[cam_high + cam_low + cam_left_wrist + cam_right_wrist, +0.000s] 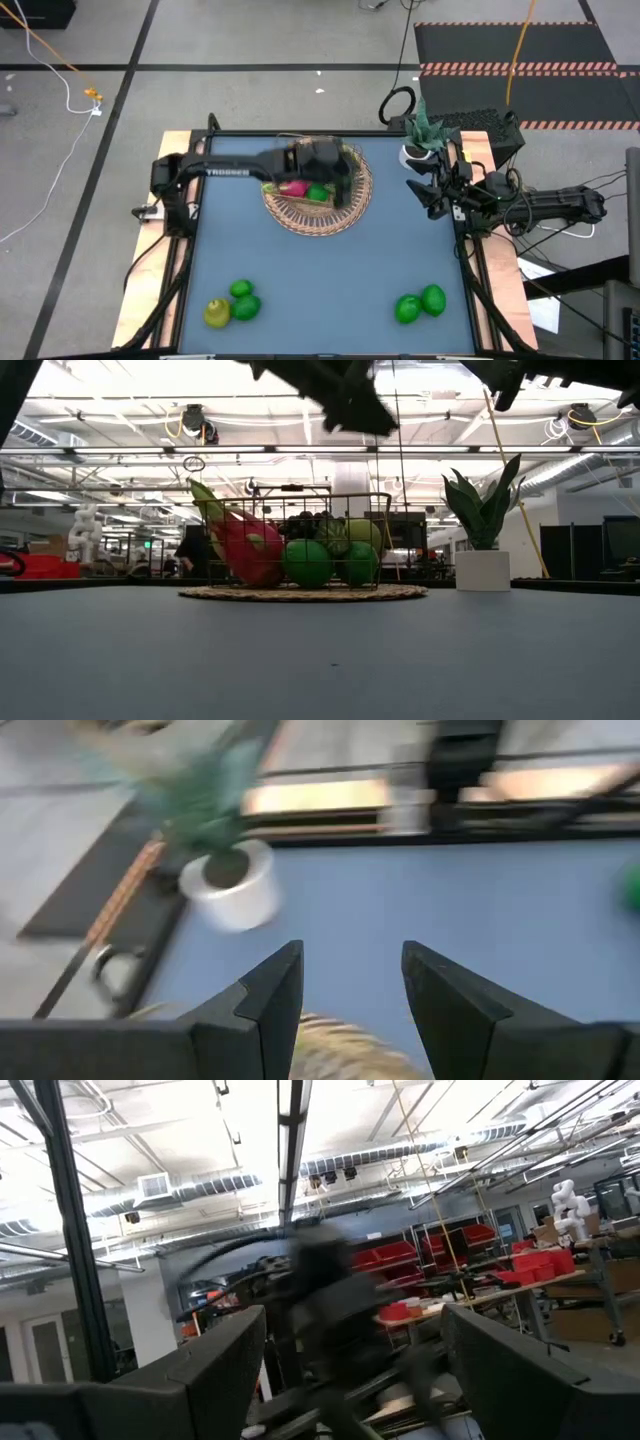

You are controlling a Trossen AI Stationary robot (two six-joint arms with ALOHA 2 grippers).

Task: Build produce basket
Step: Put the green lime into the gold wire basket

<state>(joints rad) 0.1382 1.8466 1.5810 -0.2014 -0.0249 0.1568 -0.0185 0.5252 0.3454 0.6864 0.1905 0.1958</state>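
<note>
Hovering left tool (335,185), seemingly empty, over basket (352,212)

Both arms are dark, near-black, built of blocky angular links. The left arm (250,170) carries white "TROSSEN" lettering along its long flat forearm link — the one marking that reads clearly from above. The right arm (540,205) looks more cluttered, with thin black cables looping around its base. The left gripper (350,1010) has two matte, charcoal, wedge-shaped fingers with bevelled edges — the right gripper (350,1380) has the same broad, dark slabs.
</note>
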